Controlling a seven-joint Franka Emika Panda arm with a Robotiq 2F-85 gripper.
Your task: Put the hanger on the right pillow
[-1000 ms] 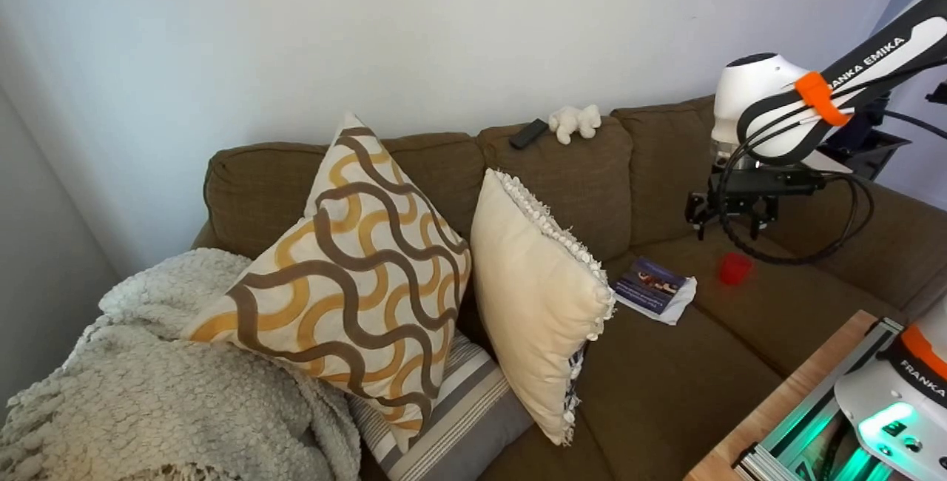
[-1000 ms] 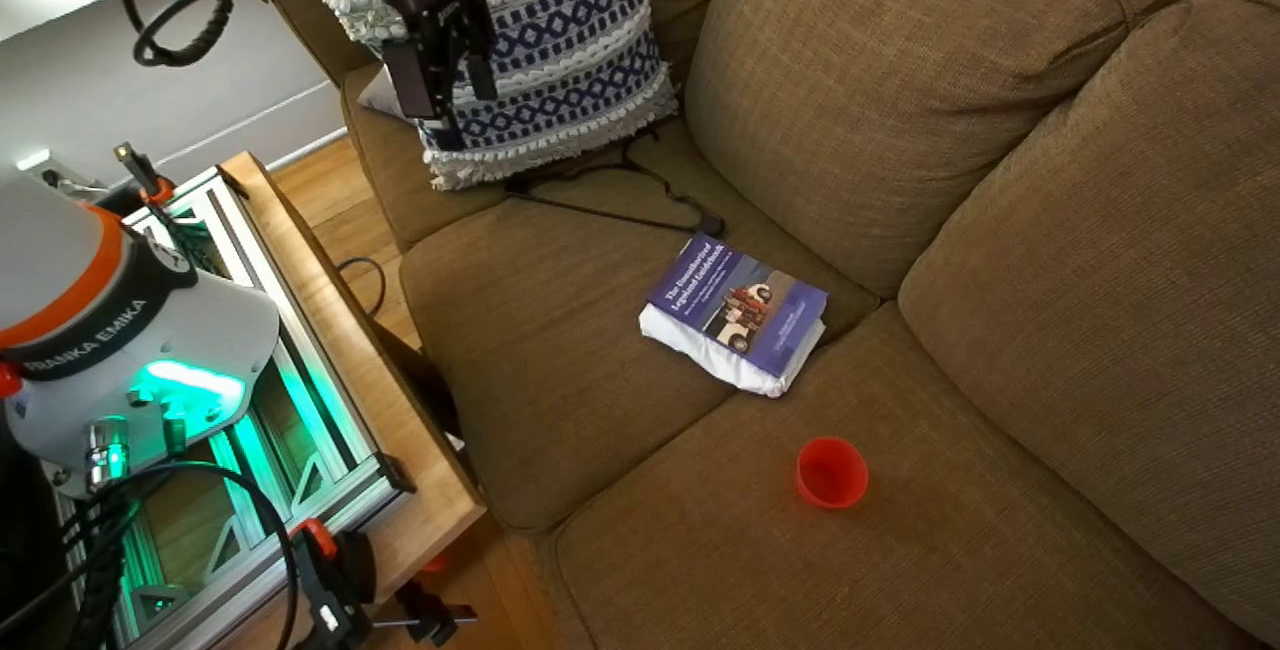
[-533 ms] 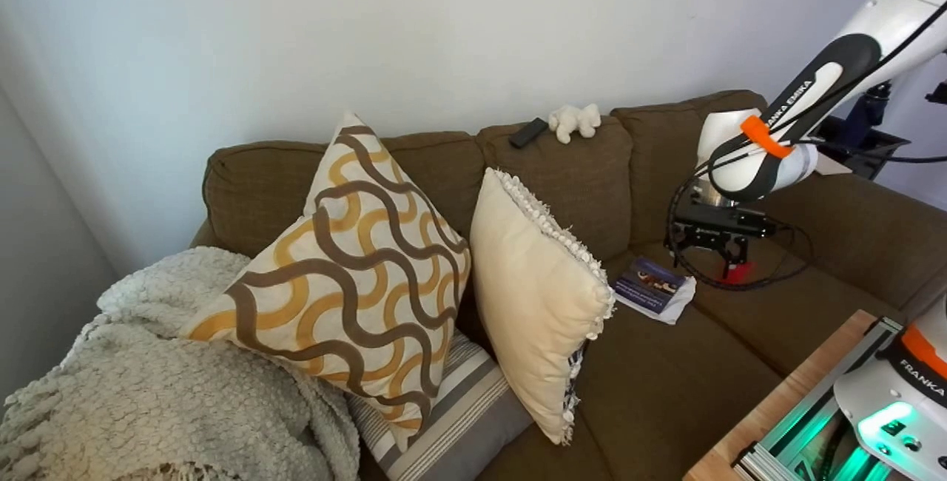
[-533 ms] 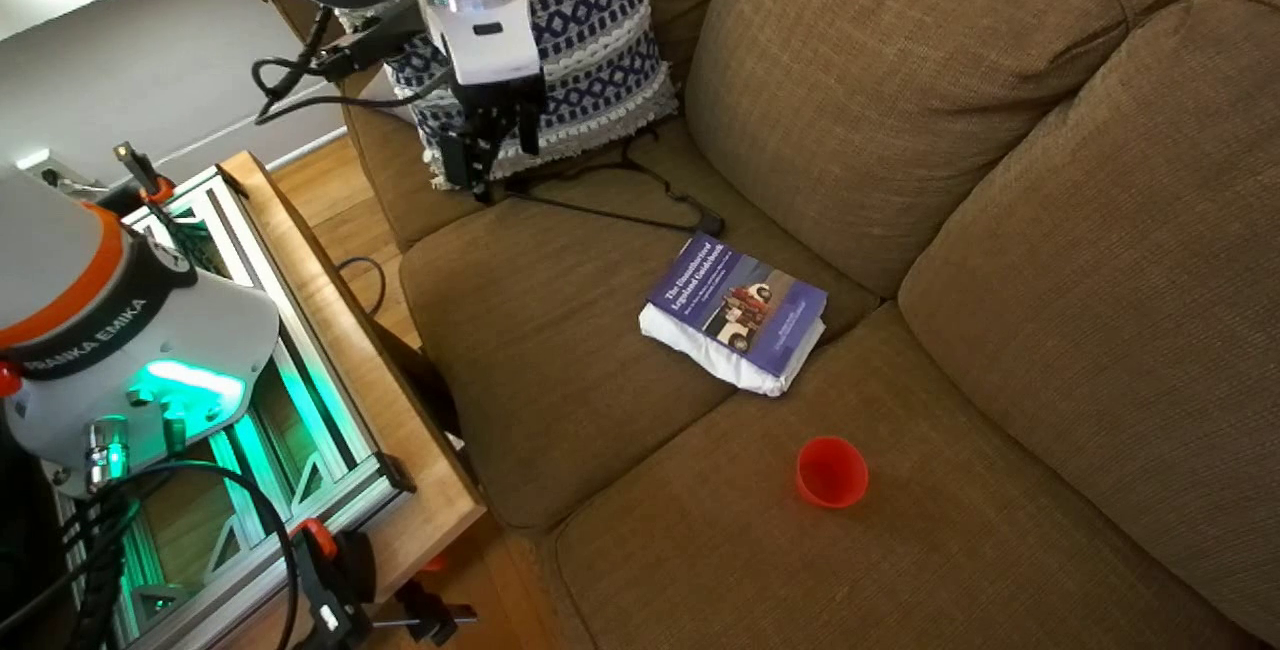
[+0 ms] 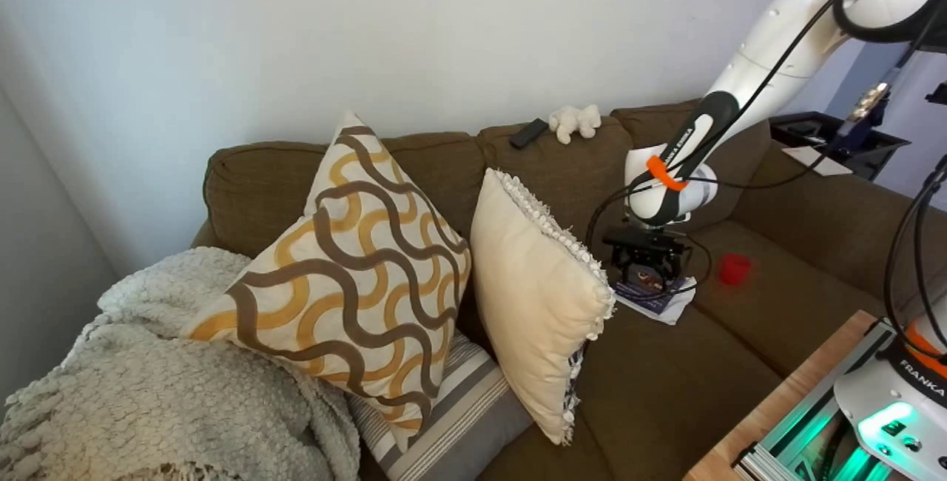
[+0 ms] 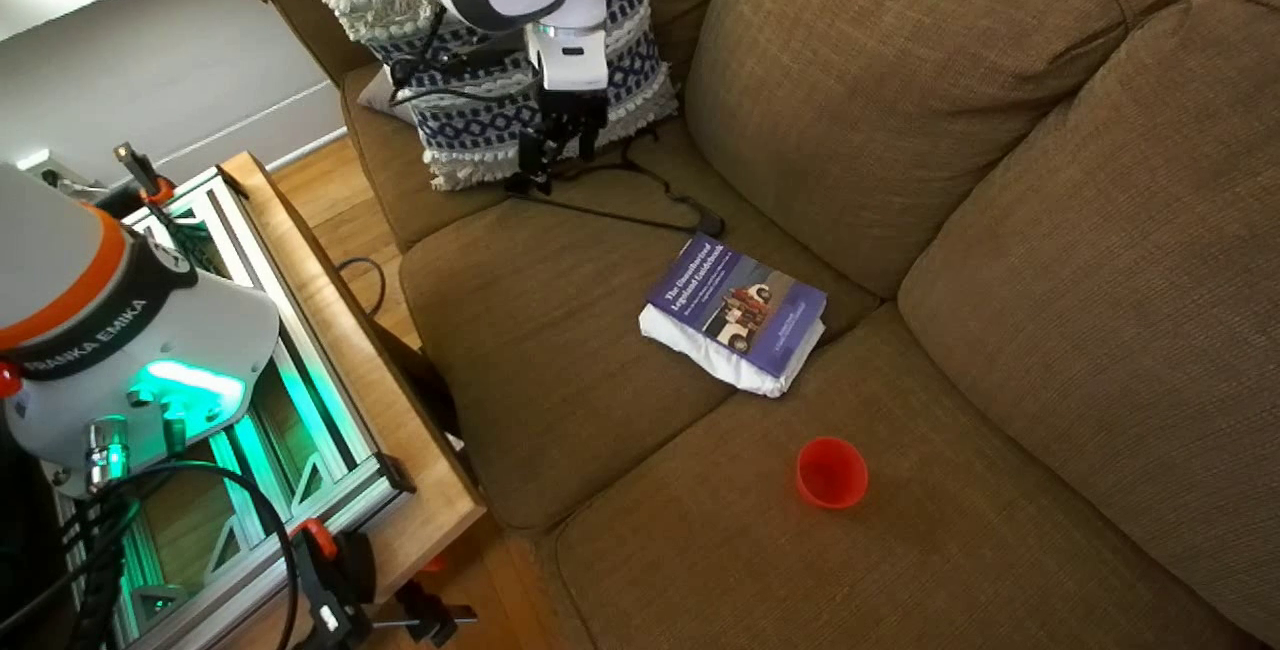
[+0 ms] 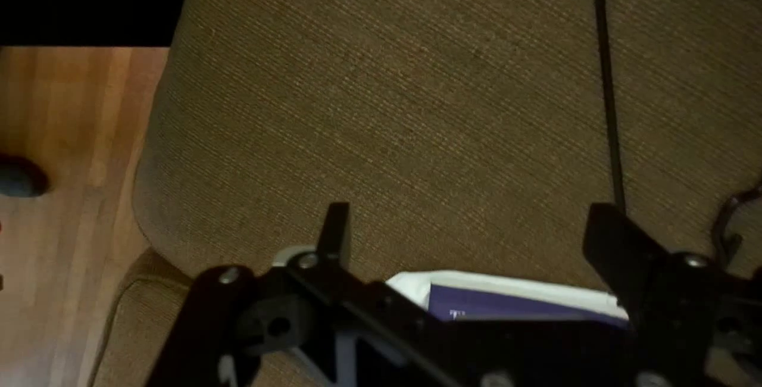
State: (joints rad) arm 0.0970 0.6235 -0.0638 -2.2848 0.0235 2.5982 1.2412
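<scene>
At two o'clock from the spread tool (image 7: 470,226), in the wrist view, lies the hanger (image 7: 608,89), long side running twelve-to-six; shifting toward three seems needed. In an exterior view it rests on the surface (image 6: 560,330), at the tool's four o'clock.

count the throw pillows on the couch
3 in view. In an exterior view: wavy pillow left, cream pillow right, striped pillow low between them, partly covered. More may be hidden.
</scene>
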